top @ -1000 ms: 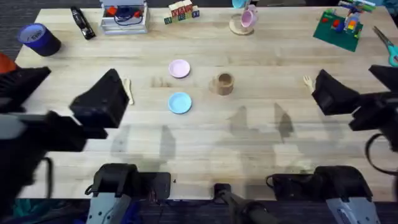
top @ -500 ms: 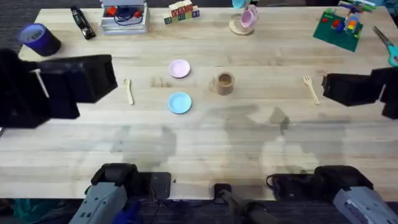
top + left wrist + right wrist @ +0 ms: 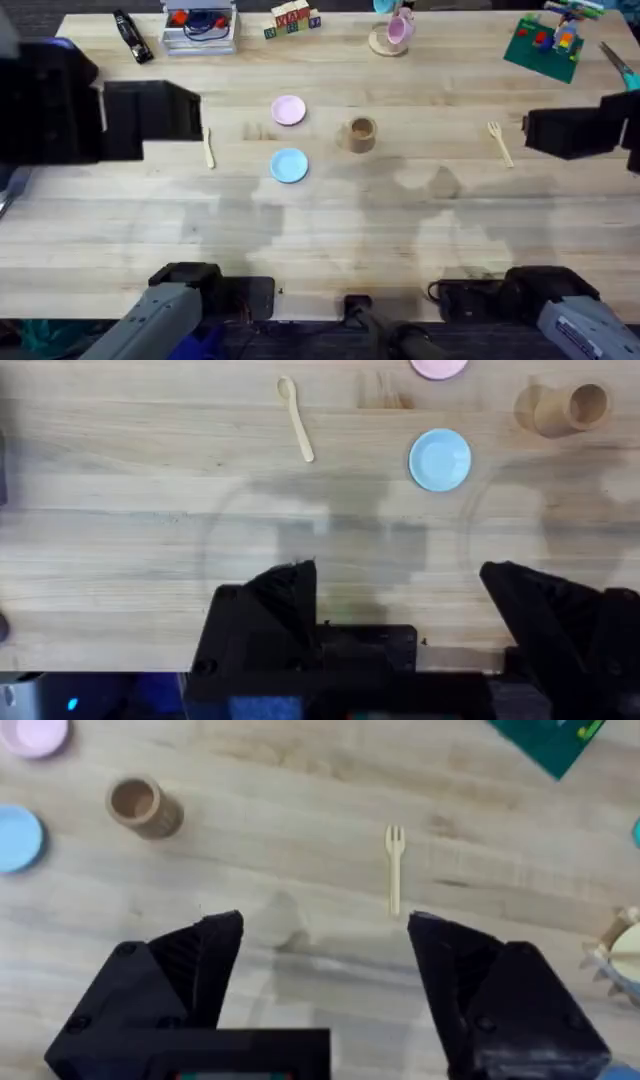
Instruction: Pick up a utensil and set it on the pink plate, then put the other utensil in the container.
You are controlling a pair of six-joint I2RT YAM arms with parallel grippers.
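Step in hand: approach, before the 1st pick. Nothing is grasped.

The left pincer (image 3: 400, 615) is released, its fingers spread wide, hovering over the bench (image 3: 330, 250) toward the left edge. The spoon (image 3: 208, 148) lies flat on the bench just beside that arm, left of the 2 plates. The pink plate (image 3: 288, 110) lies near the bench centre, toward the far edge, and is bare. The blue plate (image 3: 289, 165) lies just nearer than it.

The right pincer (image 3: 325, 970) is also released, fingers wide apart, near the right edge. The fork (image 3: 499, 142) lies flat close to it, well apart from the cup (image 3: 360, 133), which stands upright right of the pink plate.

Next move, as judged: lower the left pincer over the spoon handle, fingers straddling it, then close. The thin, flat handle calls for a low, precise descent.
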